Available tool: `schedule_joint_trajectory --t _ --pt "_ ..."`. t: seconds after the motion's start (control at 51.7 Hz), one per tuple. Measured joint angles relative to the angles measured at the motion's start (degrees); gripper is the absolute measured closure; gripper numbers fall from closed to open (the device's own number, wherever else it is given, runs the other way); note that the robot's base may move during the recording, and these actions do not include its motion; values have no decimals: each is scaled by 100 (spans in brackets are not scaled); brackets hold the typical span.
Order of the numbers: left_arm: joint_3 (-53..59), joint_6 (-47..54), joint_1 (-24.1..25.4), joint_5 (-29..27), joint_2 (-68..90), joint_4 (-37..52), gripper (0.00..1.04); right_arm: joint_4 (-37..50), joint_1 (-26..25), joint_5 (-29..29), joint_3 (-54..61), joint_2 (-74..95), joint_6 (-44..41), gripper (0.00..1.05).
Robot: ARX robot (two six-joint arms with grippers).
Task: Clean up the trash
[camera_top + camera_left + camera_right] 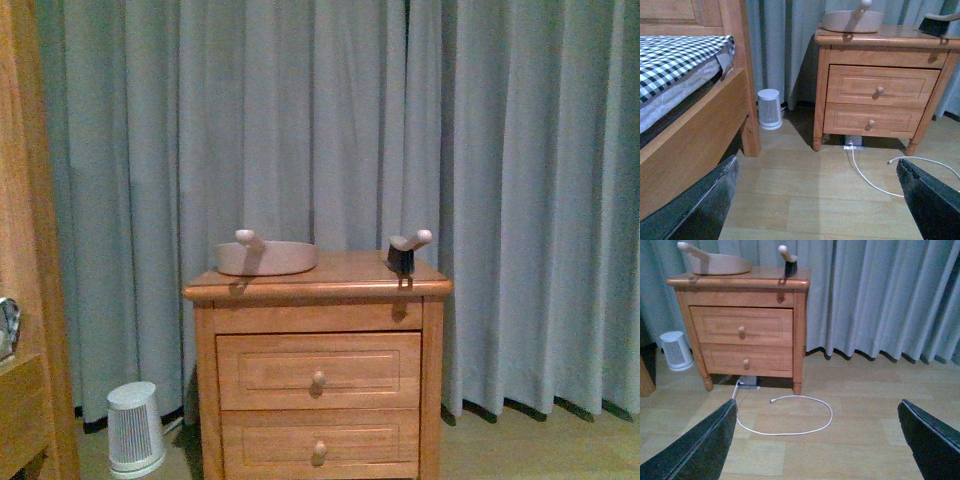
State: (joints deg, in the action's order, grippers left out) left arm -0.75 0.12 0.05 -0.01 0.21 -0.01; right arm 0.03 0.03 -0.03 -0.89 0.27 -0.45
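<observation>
Trash: I cannot pick out a crumpled white wad in any of my three views.

In the front view I see nothing small and white on the bare part of the nightstand top (350, 270), at the centre of the frame. The inside of the beige dustpan (268, 258), left of centre on that top, is hidden from me behind its wall. Both wrist views show it the same way, in the upper part of the frame, so I cannot tell whether anything lies in it.
</observation>
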Motion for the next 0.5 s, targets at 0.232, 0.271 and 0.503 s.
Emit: schedule_joint_trajectory --t 0.232,0.271,0.503 --pt "0 0 0 0 0 0 8 0 0 0 0 0 0 7" --pt "-2 0 0 0 0 0 8 0 0 0 0 0 0 7" --pt "0 0 0 0 0 0 8 0 0 0 0 0 0 7"
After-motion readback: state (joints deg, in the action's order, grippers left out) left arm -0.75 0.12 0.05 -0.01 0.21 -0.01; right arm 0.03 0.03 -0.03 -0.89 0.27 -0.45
